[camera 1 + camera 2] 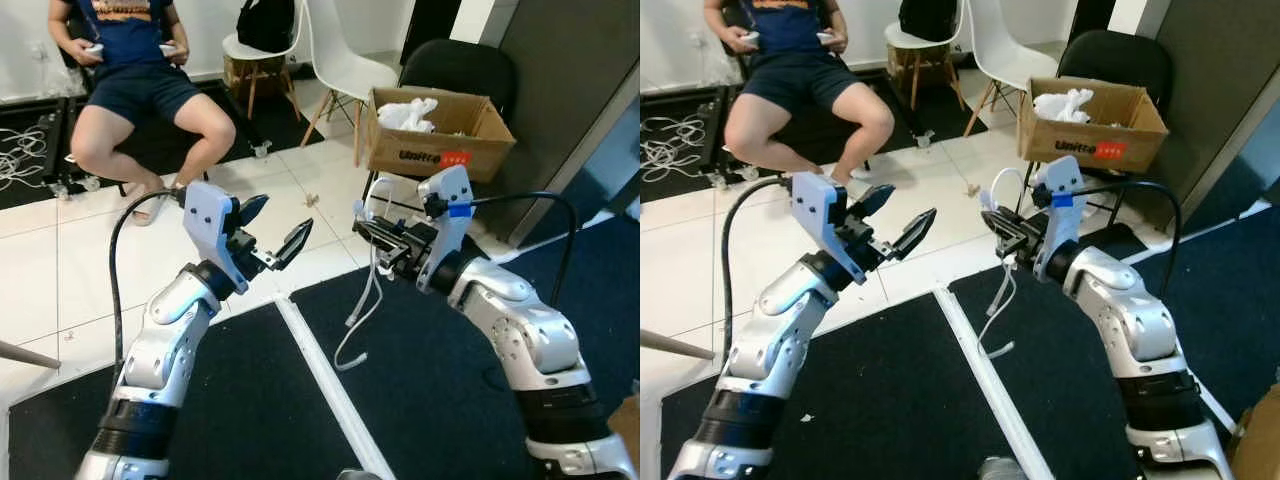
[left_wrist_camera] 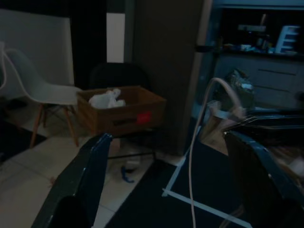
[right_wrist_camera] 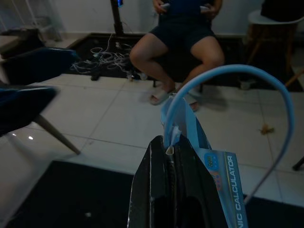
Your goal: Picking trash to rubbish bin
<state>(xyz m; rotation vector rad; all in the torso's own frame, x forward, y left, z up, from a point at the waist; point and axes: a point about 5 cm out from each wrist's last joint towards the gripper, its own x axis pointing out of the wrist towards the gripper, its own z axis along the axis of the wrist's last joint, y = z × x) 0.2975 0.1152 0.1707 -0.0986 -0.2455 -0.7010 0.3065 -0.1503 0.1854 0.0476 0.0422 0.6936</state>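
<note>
My right gripper is raised in front of me, shut on a pale cable and a blue card printed "CALCULATOR". The cable loops above the fingers and hangs down toward the dark carpet. My left gripper is held up at the same height a little to the left, open and holding nothing. Its two fingers frame the cable in the left wrist view. A cardboard box with white crumpled trash inside sits on a black chair behind the right gripper.
A person sits on a chair at the far left, feet on the white tiles. A white chair and a stool with a black bag stand at the back. Loose cables lie far left. A white strip splits the dark carpet.
</note>
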